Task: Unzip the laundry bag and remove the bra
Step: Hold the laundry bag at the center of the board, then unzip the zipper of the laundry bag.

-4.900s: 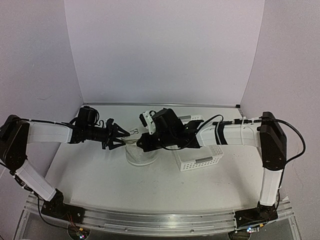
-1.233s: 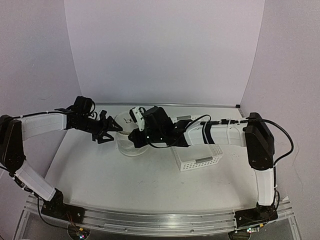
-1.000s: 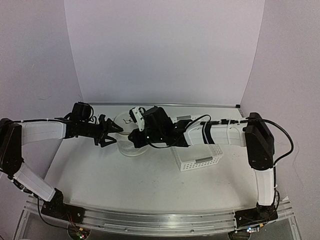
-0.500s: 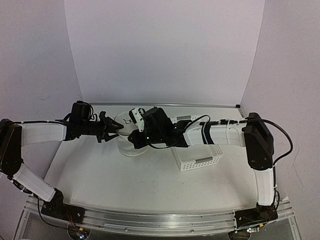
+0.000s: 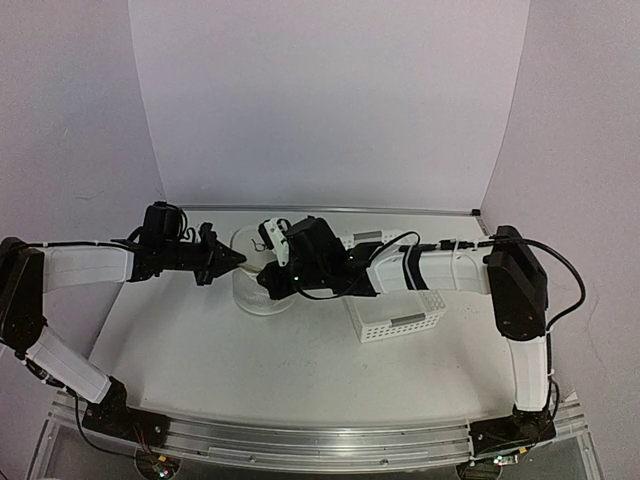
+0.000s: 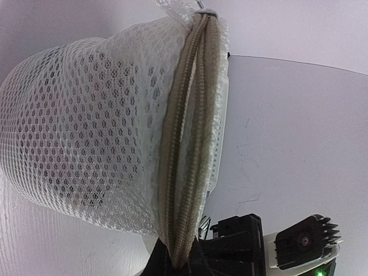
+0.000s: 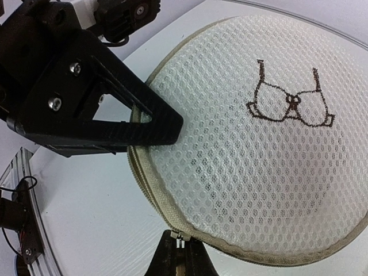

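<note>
Bright, even, soft light; faint shadows on the table (image 5: pixel 200 350); overhead view slightly grainy, close-ups sharp, curved at edges.

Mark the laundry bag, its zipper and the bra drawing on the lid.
laundry bag (image 6: pixel 86 132), left wrist view, on the mesh side wall.
zipper (image 6: pixel 181 144), left wrist view, on the tan tape midway along the rim.
bra drawing (image 7: pixel 293 102), right wrist view, on the centre bow.
</note>
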